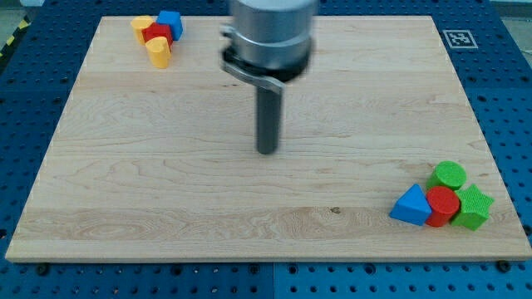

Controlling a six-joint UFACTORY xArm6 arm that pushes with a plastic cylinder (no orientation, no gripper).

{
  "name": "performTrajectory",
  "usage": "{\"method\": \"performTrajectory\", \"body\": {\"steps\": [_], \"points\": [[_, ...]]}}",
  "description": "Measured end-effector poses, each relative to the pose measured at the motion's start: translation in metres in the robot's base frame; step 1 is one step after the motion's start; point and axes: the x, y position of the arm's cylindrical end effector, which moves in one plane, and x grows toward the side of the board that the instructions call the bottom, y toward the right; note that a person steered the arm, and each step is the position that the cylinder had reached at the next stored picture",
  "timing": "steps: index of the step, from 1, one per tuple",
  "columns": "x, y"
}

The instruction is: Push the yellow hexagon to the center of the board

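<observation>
My tip (266,151) stood near frame ctr on bare board (166,199), touching no block; rig has no jaws, only the rod, so no jaw state applied. Yellow hexagon (142,24) sat at frame upper left, packed w/ a red block (155,33), blue block (170,22) and 2nd yellow block (159,52), well apart from ctr. Est. progress: push not yet begun; approach and full push to ctr remained.

1 camera looks down at the whole board (166,191) from its near edge.
</observation>
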Motion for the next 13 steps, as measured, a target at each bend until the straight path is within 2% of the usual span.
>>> {"method": "performTrajectory", "body": {"steps": [3, 5, 6, 8, 10, 13], "points": [[-0.151, -0.240], [-0.201, -0.248], [-0.267, -0.239], [-0.263, -0.219], [-0.220, -0.137], [-0.165, -0.077]]}}
